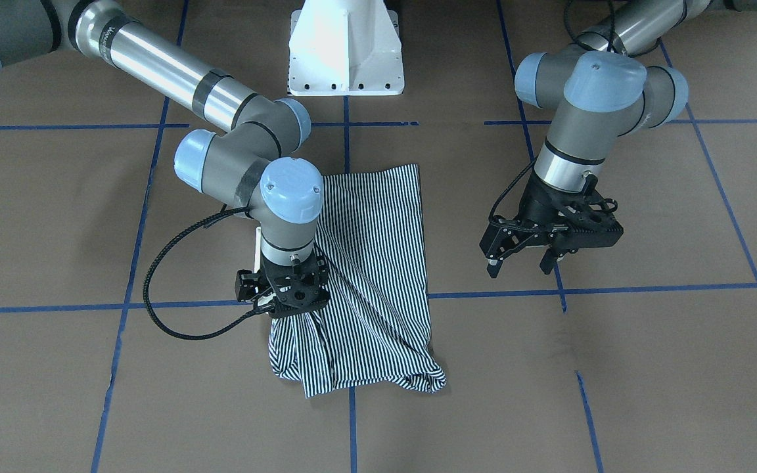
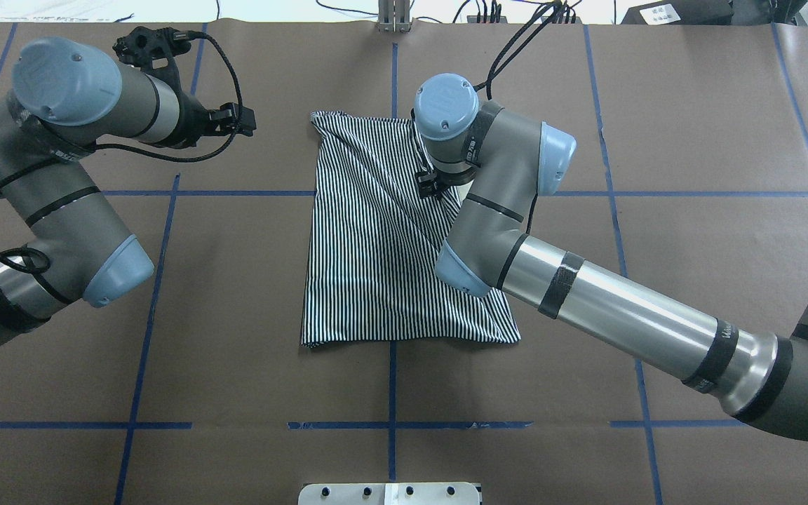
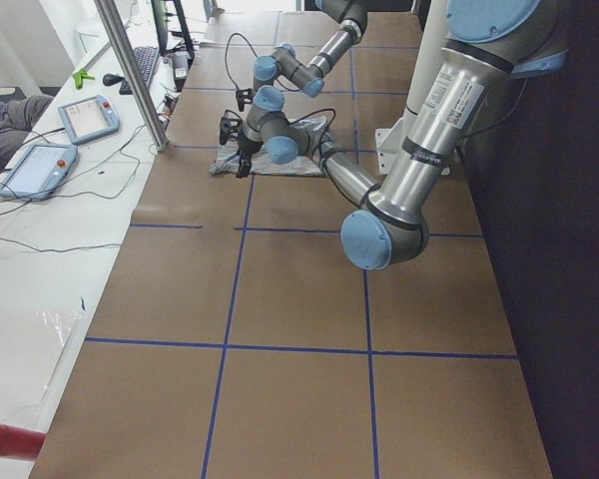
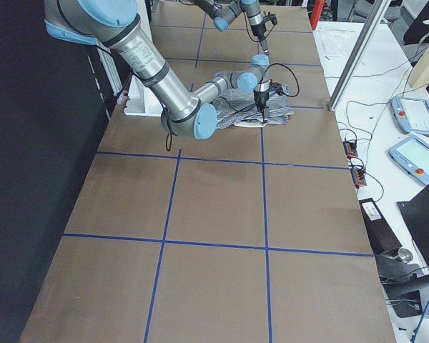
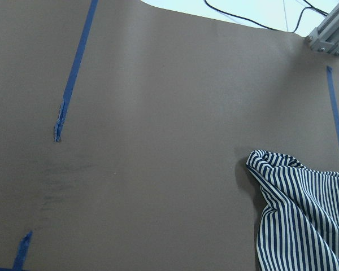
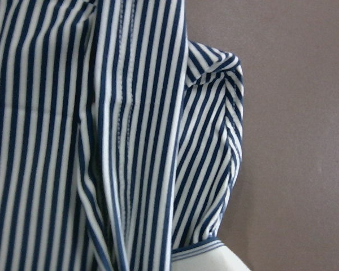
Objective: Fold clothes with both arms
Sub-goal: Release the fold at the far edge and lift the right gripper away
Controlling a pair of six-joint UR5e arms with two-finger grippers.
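The navy-and-white striped polo shirt [image 1: 378, 249] lies partly folded in the middle of the brown table, and it also shows in the overhead view [image 2: 369, 252]. Its far end is bunched. My right gripper [image 1: 290, 314] is down on that bunched end and wide open, with taut creases running from it; its fingertips are hidden. In the overhead view it sits at the shirt's far right corner [image 2: 431, 188]. The right wrist view shows striped cloth [image 6: 101, 135] and bare brown table, close up. My left gripper [image 1: 520, 266] hovers open and empty beside the shirt. The collar, buttons and patch are hidden.
The white pedestal base [image 1: 345, 52] stands at the robot's side of the table. Blue tape lines [image 1: 589, 289] grid the brown paper. An aluminium post [image 3: 130, 70] and tablets [image 3: 85, 118] stand past the far edge. The left wrist view shows a shirt corner [image 5: 299, 220].
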